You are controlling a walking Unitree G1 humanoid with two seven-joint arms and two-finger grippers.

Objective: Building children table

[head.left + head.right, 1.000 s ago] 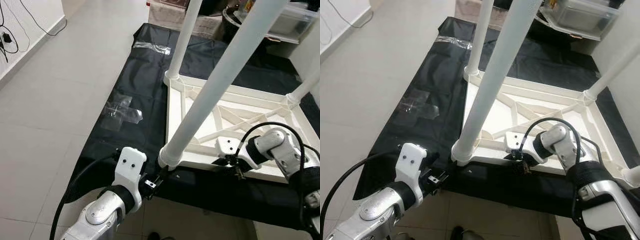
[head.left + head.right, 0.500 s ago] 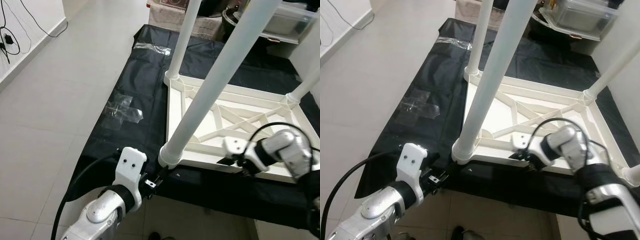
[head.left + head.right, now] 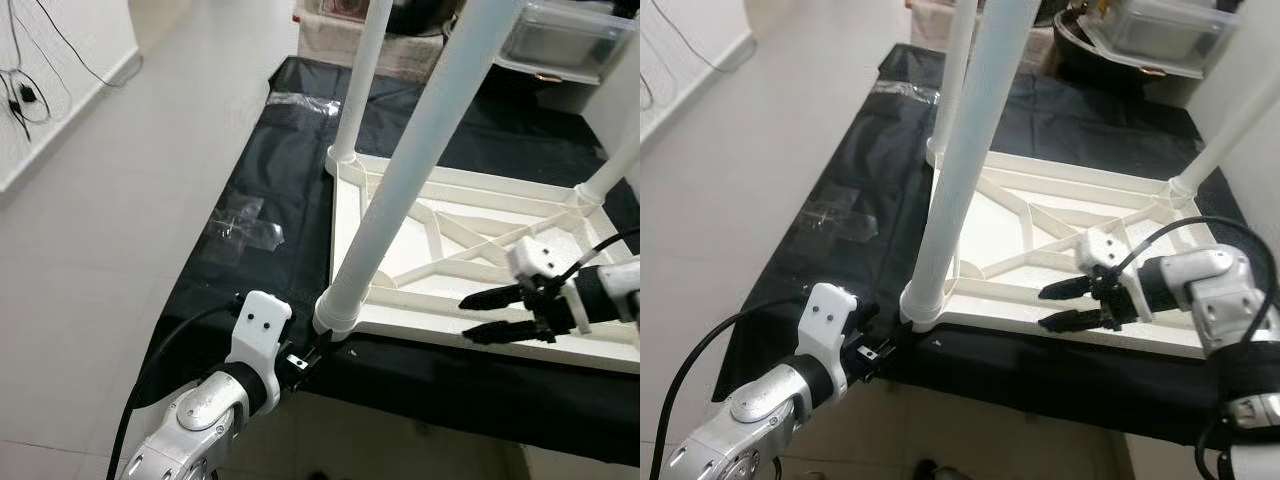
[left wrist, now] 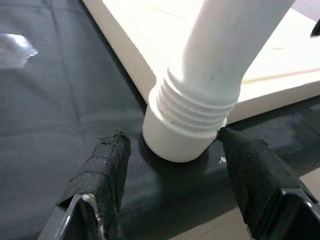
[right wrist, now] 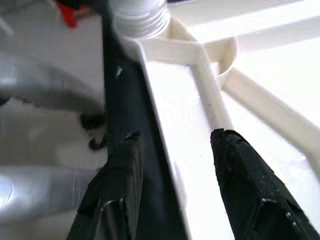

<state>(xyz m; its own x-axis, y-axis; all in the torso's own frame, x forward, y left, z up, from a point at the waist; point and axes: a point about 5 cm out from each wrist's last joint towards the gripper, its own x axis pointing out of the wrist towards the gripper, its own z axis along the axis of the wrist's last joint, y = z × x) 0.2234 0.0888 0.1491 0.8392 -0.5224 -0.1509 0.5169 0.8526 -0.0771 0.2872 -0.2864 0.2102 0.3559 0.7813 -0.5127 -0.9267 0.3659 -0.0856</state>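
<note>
The white children's table (image 3: 440,240) lies upside down on a black sheet (image 3: 280,180), its legs pointing up. The near-left leg (image 3: 400,190) stands in its corner socket (image 4: 175,135), with screw threads showing above the collar. My left gripper (image 4: 172,139) is open, one finger on each side of that socket, low on the sheet (image 3: 305,358). My right gripper (image 3: 467,320) hovers open just over the table's near rim (image 5: 185,115), fingers pointing toward the near-left corner.
Another leg (image 3: 362,70) rises at the far-left corner and one (image 3: 620,165) at the far right. Clear tape patches (image 3: 240,225) lie on the sheet. Storage boxes (image 3: 555,35) stand behind. Cables (image 3: 20,80) run along the left wall. Tiled floor lies to the left.
My right gripper has come off the table's near rim, risen, and now points left with its fingers apart. The left gripper stays at the leg's socket.
</note>
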